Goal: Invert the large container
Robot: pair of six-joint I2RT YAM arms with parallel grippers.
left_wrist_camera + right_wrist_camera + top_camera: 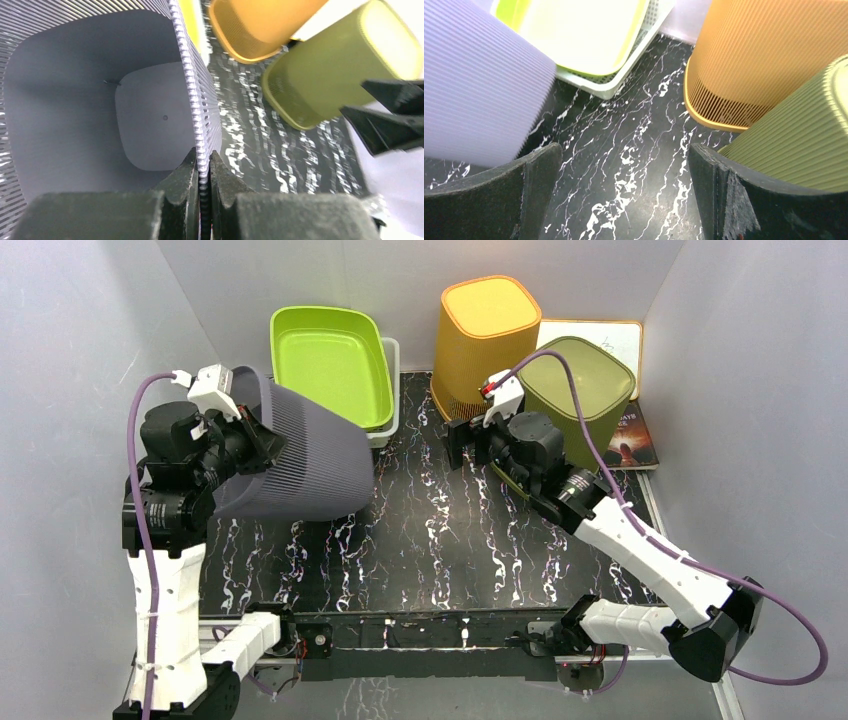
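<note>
The large container is a grey-lilac ribbed bin (300,455), tipped on its side at the left, its mouth toward the left arm and its base pointing right. My left gripper (255,435) is shut on its rim; in the left wrist view the fingers (181,181) pinch the ribbed rim (192,100), with the bin's inside (90,100) on the left. My right gripper (462,445) is open and empty over the black marble table, between the grey bin (474,85) and the olive bin (794,140).
An orange bin (485,335) and an olive bin (575,385) stand upside down at the back right. A lime green tray (330,360) rests in a white basket (390,415) at the back. A whiteboard (600,340) and a book (630,440) lie at far right.
</note>
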